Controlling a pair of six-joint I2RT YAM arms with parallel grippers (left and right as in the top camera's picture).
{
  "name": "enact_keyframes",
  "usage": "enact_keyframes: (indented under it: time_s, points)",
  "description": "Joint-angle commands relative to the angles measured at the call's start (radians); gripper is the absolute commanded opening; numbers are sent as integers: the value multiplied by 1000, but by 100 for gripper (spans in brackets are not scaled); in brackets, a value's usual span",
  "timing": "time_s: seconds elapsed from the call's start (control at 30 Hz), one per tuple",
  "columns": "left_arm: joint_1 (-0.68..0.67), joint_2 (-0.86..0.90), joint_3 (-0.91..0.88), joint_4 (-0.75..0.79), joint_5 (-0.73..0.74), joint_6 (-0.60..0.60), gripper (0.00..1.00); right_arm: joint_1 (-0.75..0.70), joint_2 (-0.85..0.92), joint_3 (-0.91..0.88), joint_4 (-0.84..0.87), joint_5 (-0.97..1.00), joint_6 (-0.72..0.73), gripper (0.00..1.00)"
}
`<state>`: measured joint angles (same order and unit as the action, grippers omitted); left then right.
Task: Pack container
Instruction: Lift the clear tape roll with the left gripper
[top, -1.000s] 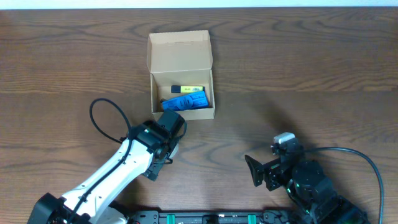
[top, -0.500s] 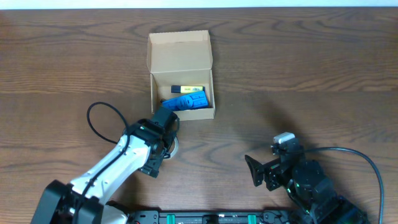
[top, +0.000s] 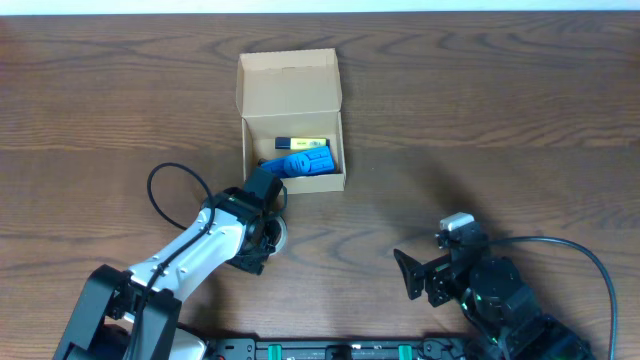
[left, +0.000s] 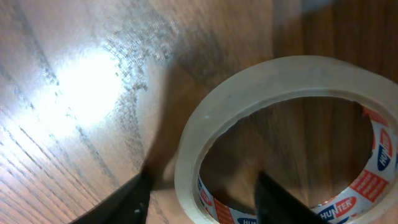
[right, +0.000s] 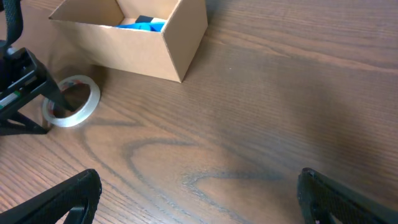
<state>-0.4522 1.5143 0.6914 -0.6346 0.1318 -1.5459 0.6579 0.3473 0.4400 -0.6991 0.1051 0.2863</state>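
— What has changed overhead?
— The left gripper (top: 268, 237) has edged left, at the tape roll (top: 280, 235); the open cardboard container (top: 290, 90) sits just beyond.
— Left wrist?
— Fingers (left: 127, 202) apart, straddling the roll's wall.
— Right wrist?
— Right gripper (right: 199, 183) spread wide, well apart from the container.

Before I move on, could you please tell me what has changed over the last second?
The left gripper edged slightly left over the tape roll, its arm swinging round; jaws open astride the roll's wall. The container, its contents and right gripper stayed put.
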Motion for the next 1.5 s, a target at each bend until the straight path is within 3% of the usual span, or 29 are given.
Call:
enact_keyframes:
  time_s: [0.0,0.13,0.23,0.47,0.8,1.2,1.33,1.47]
  points:
    - [7,16,-7,-5,16,6,44,-5,-5,-3,-2,3,16,99]
    - [7,15,-7,-6,27,6,38,-5,-5,-3,-2,3,16,99]
    - [7,15,-7,-7,27,21,24,-5,-5,-3,-2,3,16,99]
    - [7,15,-7,-8,27,28,13,-5,-5,-3,-2,3,16,99]
    - [7,-93,-7,-66,21,36,10,-5,-5,-3,-2,3,16,99]
    - [7,-459,38,-286,-80,62,9,-5,-5,-3,-2,3,16,99]
    - [8,-495,151,-372,-167,132,10,-5,-5,-3,-2,3,16,99]
    - [35,-462,303,-401,-232,283,10,-5,-5,-3,-2,3,16,99]
